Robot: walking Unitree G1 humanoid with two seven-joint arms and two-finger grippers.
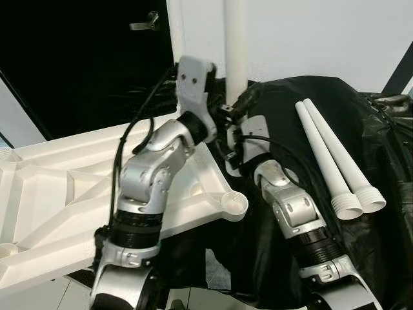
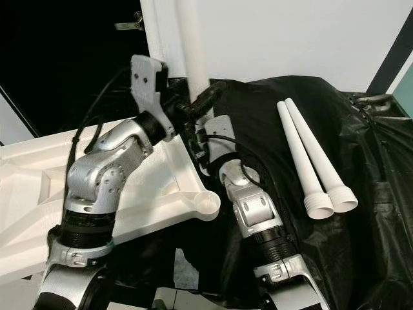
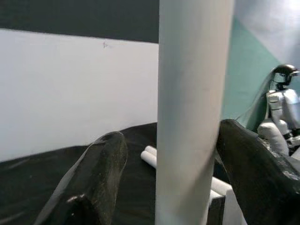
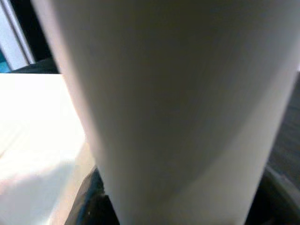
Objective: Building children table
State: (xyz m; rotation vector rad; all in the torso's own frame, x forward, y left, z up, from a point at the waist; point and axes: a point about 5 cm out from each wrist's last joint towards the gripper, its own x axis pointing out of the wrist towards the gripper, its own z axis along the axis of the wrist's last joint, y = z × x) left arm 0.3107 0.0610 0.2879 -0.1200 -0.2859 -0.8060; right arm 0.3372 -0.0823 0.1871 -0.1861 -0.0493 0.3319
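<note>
The white tabletop [image 1: 64, 187] lies upside down on the left, ribs up, with an empty round socket [image 1: 233, 203] at its near corner. A white table leg [image 1: 235, 45] stands upright at the far corner. My left gripper [image 1: 224, 111] reaches another leg from the left; in the left wrist view the leg [image 3: 192, 112] runs between its fingers [image 3: 98, 178], one touching and the other apart. From the right, my right gripper [image 1: 235, 137] is shut on the same leg [image 4: 178, 93] low down. Two loose white legs [image 1: 329, 155] lie side by side on the black cloth.
Black cloth [image 1: 284, 258] covers the surface to the right and in front. A white wall rises behind, with a dark opening and a handle [image 1: 145, 22] at the back left. Another robot [image 3: 281, 103] stands far off by a teal wall.
</note>
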